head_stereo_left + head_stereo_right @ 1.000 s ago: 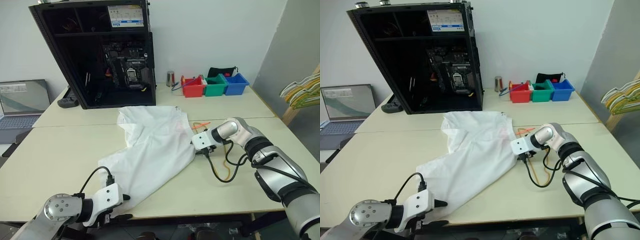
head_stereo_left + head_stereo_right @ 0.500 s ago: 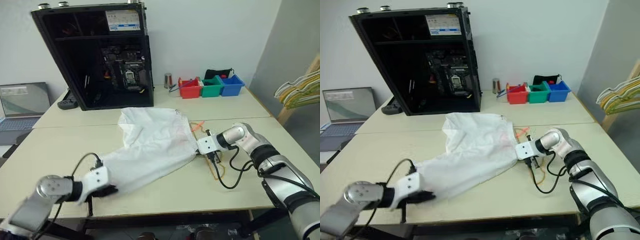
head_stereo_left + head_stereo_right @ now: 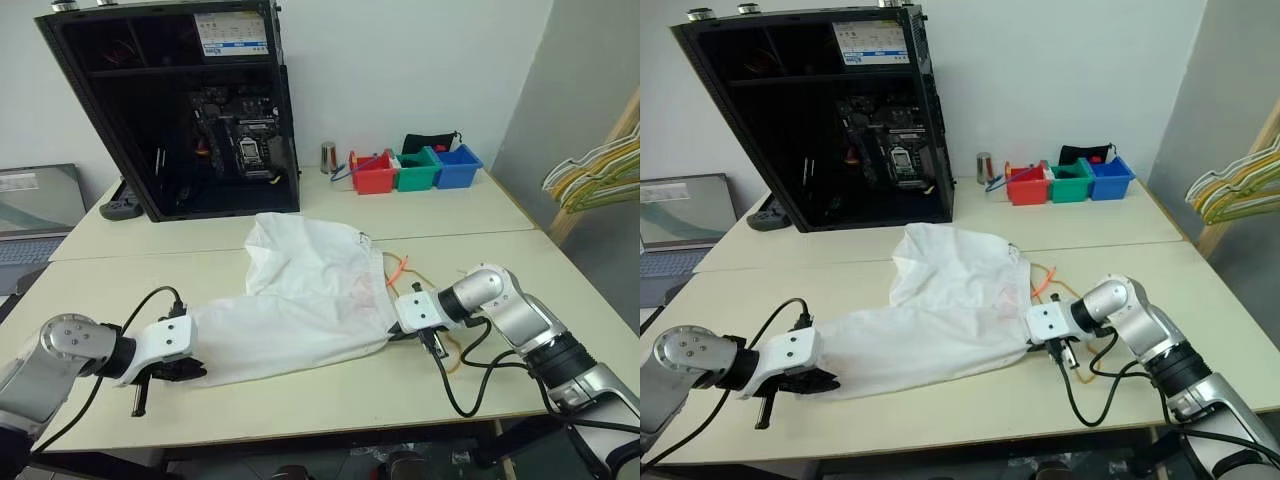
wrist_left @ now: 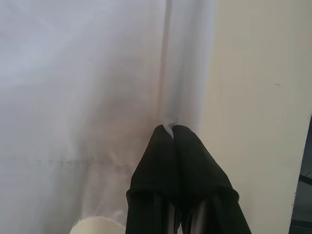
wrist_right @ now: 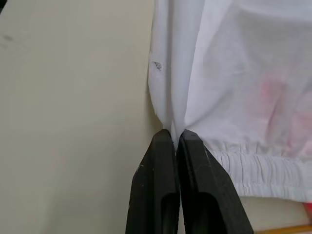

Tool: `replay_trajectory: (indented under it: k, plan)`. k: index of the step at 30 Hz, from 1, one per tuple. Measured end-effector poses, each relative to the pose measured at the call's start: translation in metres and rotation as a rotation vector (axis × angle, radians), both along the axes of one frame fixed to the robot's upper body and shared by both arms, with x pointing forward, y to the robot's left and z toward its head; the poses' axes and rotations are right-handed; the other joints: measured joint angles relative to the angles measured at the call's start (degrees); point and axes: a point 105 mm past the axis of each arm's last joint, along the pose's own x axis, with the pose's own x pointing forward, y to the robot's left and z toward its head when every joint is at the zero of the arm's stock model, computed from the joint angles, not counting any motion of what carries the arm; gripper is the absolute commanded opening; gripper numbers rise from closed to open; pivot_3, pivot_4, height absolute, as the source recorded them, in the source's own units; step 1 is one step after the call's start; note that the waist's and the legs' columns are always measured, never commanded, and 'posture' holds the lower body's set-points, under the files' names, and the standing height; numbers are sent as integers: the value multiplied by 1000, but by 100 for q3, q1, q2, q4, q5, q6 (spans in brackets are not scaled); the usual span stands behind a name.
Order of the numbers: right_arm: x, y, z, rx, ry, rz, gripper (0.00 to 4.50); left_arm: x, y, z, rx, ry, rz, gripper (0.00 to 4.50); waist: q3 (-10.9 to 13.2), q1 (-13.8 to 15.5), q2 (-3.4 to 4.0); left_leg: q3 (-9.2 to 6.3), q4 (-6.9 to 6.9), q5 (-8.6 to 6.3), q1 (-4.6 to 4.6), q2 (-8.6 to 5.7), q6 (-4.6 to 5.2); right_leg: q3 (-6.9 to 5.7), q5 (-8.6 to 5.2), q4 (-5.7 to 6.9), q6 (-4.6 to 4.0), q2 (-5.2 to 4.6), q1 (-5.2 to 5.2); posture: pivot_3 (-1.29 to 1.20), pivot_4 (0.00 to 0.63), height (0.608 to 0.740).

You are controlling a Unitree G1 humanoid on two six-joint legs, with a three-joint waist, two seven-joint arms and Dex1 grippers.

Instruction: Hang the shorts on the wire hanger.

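The white shorts [image 3: 300, 300] lie stretched across the table between my two grippers. My left gripper [image 3: 183, 371] is shut on the fabric's left end; in the left wrist view its fingertips [image 4: 171, 130] pinch a fold of white cloth. My right gripper [image 3: 394, 334] is shut on the right edge, just by the elastic waistband [image 5: 258, 168]. An orange-red drawstring [image 3: 397, 268] pokes out beyond the waistband. The thin yellow-orange wire hanger [image 3: 450, 355] lies flat on the table under my right forearm, partly hidden by it and a black cable.
An open black computer case [image 3: 170, 110] stands at the back left, with a laptop [image 3: 30, 215] further left. Red [image 3: 375, 178], green [image 3: 418, 172] and blue [image 3: 458, 167] bins and a metal cup [image 3: 327, 157] sit at the back. More hangers [image 3: 590, 175] hang off the table's right side.
Both grippers have shut on the shorts. The left one moved outward to the left, the right one drew back, and the fabric is now pulled out longer between them.
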Motion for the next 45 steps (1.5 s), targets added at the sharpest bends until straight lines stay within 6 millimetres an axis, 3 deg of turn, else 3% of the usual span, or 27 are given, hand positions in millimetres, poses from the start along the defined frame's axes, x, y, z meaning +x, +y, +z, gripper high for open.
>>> replay_trajectory:
  k: [2,4,5,6,8,10,12,14,15,17,18,22,23,25,26,27,28,30,32,34,35,37,41,45]
  plan:
    - [18,9,17,36,-54,-30,0,26,9,17,33,-113,34,15,3,0,-17,-5,-2,6,10,5,3,-10,3,0,1,13,3,-23,0,740]
    - [50,12,35,87,-108,-134,0,72,18,38,41,-295,144,15,32,18,-25,-8,0,7,58,-1,1,-16,11,11,2,14,22,-23,0,740]
    - [70,19,56,131,-185,-187,0,100,23,63,63,-438,210,15,43,16,-48,-12,-4,12,40,3,-2,-14,42,9,16,21,20,-21,0,740]
    - [94,27,82,184,-274,-264,0,129,28,95,58,-594,309,15,56,13,-69,-29,-4,51,15,9,-72,-20,68,15,-31,39,-16,-21,0,740]
    - [123,43,149,297,-507,-357,0,159,34,171,31,-889,463,15,33,-41,-105,-42,-11,105,-100,27,-171,-9,128,8,-80,38,-143,-20,0,740]
    - [137,50,216,467,-763,-462,0,165,38,243,-69,-1192,613,15,18,-78,-114,-47,-20,113,-157,17,-208,7,127,14,-81,-6,-232,-16,0,740]
    - [132,64,261,611,-961,-474,0,151,47,304,-207,-1497,772,15,16,-195,-119,-23,-27,102,-188,20,-222,32,116,6,-62,-35,-287,-10,0,740]
    - [123,74,279,682,-1053,-429,0,135,53,333,-281,-1669,843,15,-4,-314,-118,2,-29,86,-222,9,-197,42,109,3,-50,-56,-315,0,0,740]
    - [120,77,279,697,-1069,-405,0,130,57,336,-283,-1707,856,15,-10,-350,-118,9,-29,79,-227,0,-186,43,103,2,-39,-66,-320,0,0,740]
    - [118,82,259,682,-1045,-356,0,129,66,321,-276,-1687,868,15,-21,-386,-119,12,-30,75,-235,-17,-178,40,99,0,-32,-84,-325,6,0,740]
    - [118,84,241,667,-996,-331,0,133,69,303,-268,-1618,853,15,-26,-395,-119,10,-28,75,-237,-25,-177,39,98,-2,-30,-91,-326,6,0,740]
    - [118,77,157,554,-751,-312,0,147,74,204,-256,-1172,782,15,-23,-414,-117,-22,-10,76,-257,-64,-176,21,108,17,-7,-95,-329,18,0,740]
    - [110,85,140,525,-687,-265,0,129,77,167,-210,-986,685,15,-25,-482,-107,-19,-21,81,-255,-63,-169,33,120,10,1,-91,-329,23,0,740]
    - [99,67,100,451,-561,-248,0,78,71,90,-95,-568,483,15,-32,-598,-103,-20,-28,72,-187,-68,-157,47,113,5,2,-85,-271,31,0,740]
    - [88,58,74,392,-480,-226,0,43,65,51,-59,-332,389,15,-36,-623,-112,-23,-26,67,-178,-63,-149,49,114,4,2,-84,-265,31,0,740]
    - [78,51,50,342,-405,-217,0,28,57,34,-79,-219,348,15,-34,-590,-122,-38,-11,59,-178,-63,-134,29,111,12,-1,-84,-257,31,0,740]
    - [69,49,29,299,-326,-215,0,22,55,30,-85,-170,336,15,-16,-515,-140,-47,-6,57,-185,-55,-131,20,115,16,-9,-67,-263,42,0,740]
    - [45,62,9,262,-241,-143,0,20,66,48,-39,-180,360,15,-12,-411,-148,-62,5,58,-187,-47,-131,3,131,15,-29,-13,-257,44,0,740]
    - [36,66,11,256,-221,-113,0,19,74,72,7,-224,364,15,7,-291,-119,-56,-8,67,-114,-36,-115,-13,132,11,-16,3,-188,44,0,740]
    - [30,65,22,259,-229,-97,0,16,73,84,49,-231,323,15,16,-174,-72,-38,-36,68,-4,-31,-112,-11,109,1,-40,3,-89,44,0,740]
    - [25,65,23,257,-224,-89,0,10,72,80,72,-198,297,15,13,-128,-71,-25,-72,67,62,-30,-112,-2,77,1,-55,-1,-39,44,0,740]
    - [20,64,20,252,-204,-89,0,3,70,70,81,-144,273,15,5,-66,-76,-27,-90,67,85,-27,-112,-4,56,3,-70,-3,-23,38,0,740]
    - [0,58,1,223,-115,-102,0,-22,62,40,133,19,191,15,-10,34,-101,-29,-90,67,27,27,-115,-5,66,5,-58,17,-78,38,0,740]
    - [-15,53,-3,201,-79,-92,0,-39,51,32,161,115,101,15,-9,66,-101,-17,-92,64,20,32,-116,-6,62,2,-64,22,-87,18,0,740]
